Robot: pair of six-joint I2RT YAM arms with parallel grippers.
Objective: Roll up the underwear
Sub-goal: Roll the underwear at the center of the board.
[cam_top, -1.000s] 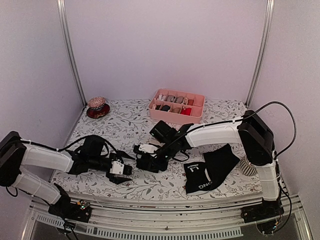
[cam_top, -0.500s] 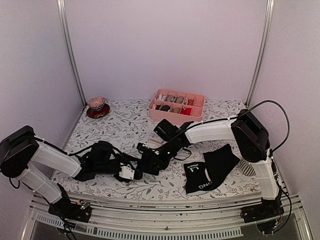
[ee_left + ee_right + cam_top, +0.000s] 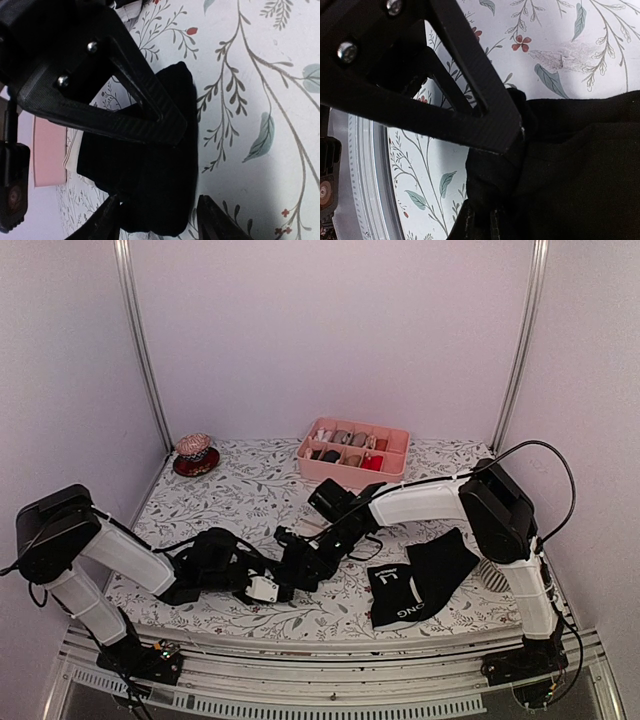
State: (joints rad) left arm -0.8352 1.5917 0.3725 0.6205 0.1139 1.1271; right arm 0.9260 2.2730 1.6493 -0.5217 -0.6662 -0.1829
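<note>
Black fabric, the rolled brief (image 3: 165,190), sits bunched just left of centre in the top view, low on the floral tabletop (image 3: 250,500). A pale edge shows at its left side in the left wrist view, part of a separate beige thing lying behind it. The right tool (image 3: 497,185) is clamped nearly closed on a fold of it.

Over the last second the left tool (image 3: 182,170) has swung in from the lower left of the frame to meet the bundle, and its jaws have narrowed from wide to about halfway. They now straddle the roll, with one finger lying across the cloth. Whether they pinch it yet I cannot tell. This looks like a second hold being taken, so the roll can be tightened or passed across without springing open.

At lower right in the top view the second brief (image 3: 412,588) lies flat and unrolled, so the task is likely half done at best. White letters on its waistband end in "ONG"; the rest is too small to read. A pink tray (image 3: 395,475) stands at the back.
</note>
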